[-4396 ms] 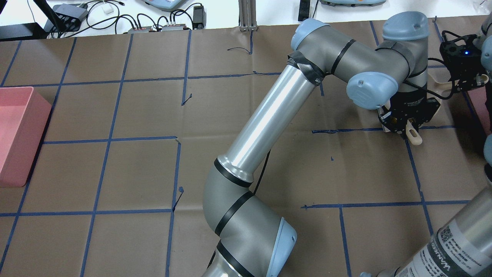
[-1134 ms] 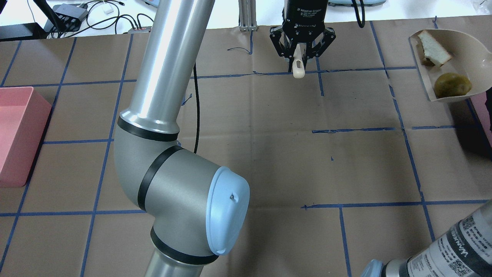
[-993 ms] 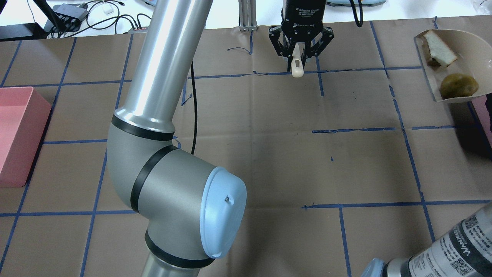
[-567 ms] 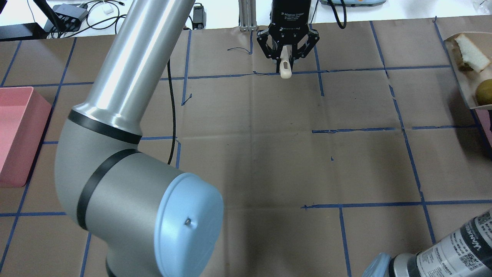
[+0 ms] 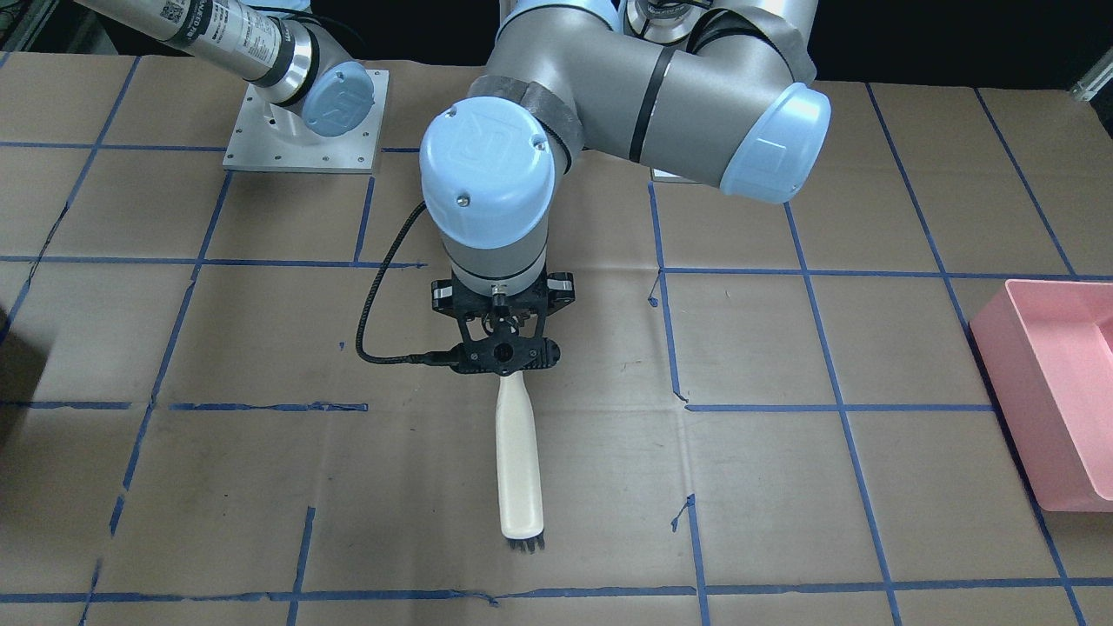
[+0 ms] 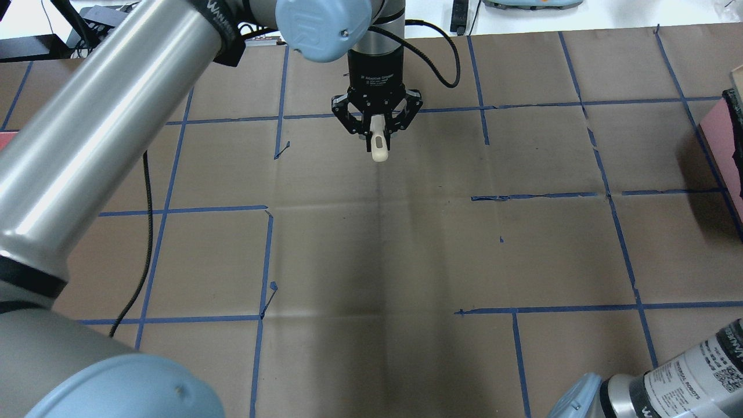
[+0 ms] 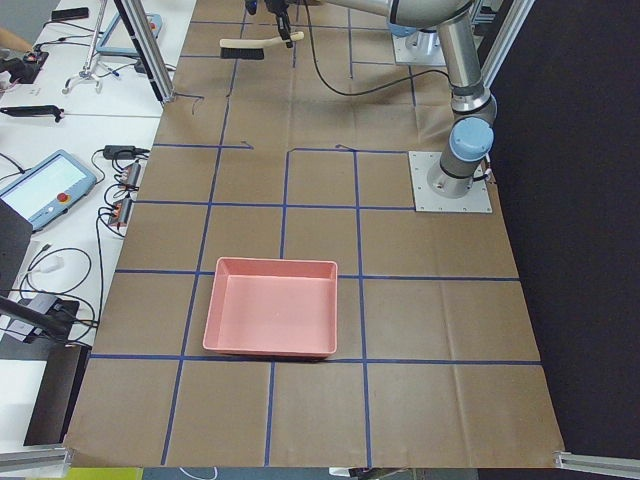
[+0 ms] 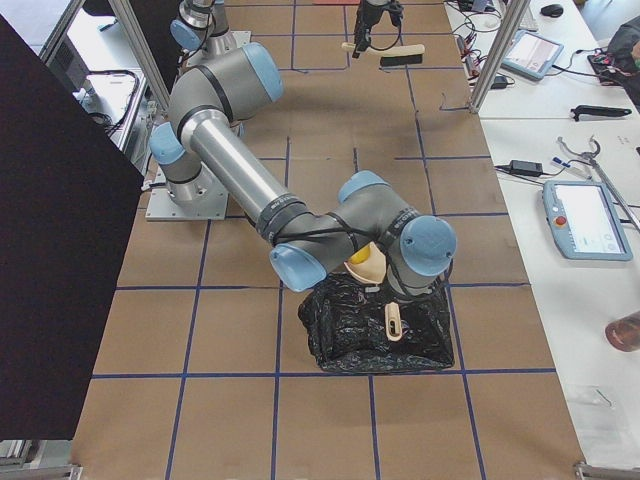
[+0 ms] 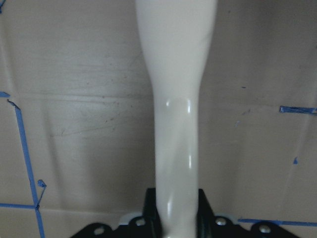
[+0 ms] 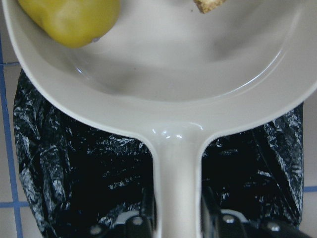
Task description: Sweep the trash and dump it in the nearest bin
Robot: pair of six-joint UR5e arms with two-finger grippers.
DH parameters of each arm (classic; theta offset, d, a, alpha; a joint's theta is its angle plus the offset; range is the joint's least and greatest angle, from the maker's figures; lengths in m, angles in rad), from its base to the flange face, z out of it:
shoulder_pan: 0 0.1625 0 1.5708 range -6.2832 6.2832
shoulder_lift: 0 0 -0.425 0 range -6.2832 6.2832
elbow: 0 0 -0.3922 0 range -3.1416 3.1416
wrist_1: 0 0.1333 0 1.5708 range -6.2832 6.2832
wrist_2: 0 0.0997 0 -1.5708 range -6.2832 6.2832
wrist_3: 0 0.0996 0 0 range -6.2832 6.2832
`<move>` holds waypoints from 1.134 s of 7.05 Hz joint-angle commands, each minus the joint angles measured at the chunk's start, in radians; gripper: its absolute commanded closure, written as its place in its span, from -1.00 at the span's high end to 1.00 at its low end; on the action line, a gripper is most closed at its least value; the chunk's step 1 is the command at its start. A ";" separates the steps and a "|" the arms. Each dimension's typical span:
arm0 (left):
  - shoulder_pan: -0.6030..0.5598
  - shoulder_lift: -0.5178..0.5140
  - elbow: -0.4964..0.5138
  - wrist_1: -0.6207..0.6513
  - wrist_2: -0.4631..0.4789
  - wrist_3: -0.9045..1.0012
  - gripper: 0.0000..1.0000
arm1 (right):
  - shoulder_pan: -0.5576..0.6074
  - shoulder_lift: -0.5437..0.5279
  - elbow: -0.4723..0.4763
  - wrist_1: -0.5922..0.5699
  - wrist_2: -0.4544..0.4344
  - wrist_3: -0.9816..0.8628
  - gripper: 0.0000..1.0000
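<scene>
My left gripper (image 6: pixel 376 131) is shut on the cream handle of a brush (image 5: pixel 519 469) and holds it level over the table's middle; the dark bristles (image 5: pixel 526 545) point down at the table. My right gripper (image 10: pixel 176 220) is shut on the handle of the cream dustpan (image 10: pixel 163 74), held over a bin lined with a black bag (image 8: pixel 380 335). In the pan lie the yellow-brown lump (image 10: pixel 69 20) and a crusted bread corner (image 10: pixel 208 4). The rest of the bread is out of view.
A pink bin (image 5: pixel 1052 391) stands at the table's end on the robot's left, also in the exterior left view (image 7: pixel 272 320). The brown paper table top (image 6: pixel 406 244) carries a blue tape grid. Cables and devices lie past the far edge.
My left arm has swung left and toward the robot with the brush. My right arm has carried the dustpan with the trash off the overhead view's right edge, to over the black-bag bin.
</scene>
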 commanded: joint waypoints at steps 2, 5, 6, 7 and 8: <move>0.008 0.200 -0.336 0.148 -0.001 0.008 -0.84 | -0.073 0.106 -0.187 0.056 -0.006 -0.091 -0.97; -0.002 0.267 -0.530 0.258 -0.012 0.097 -0.83 | -0.096 0.237 -0.388 0.067 -0.101 -0.120 -0.96; -0.011 0.256 -0.571 0.261 -0.018 0.095 -0.83 | -0.094 0.260 -0.434 0.067 -0.126 -0.117 -0.95; -0.040 0.265 -0.617 0.296 -0.091 0.086 -0.83 | -0.096 0.272 -0.467 0.067 -0.147 -0.111 -0.95; -0.065 0.279 -0.654 0.312 -0.121 0.046 -0.83 | -0.093 0.268 -0.472 0.070 -0.151 -0.102 -0.94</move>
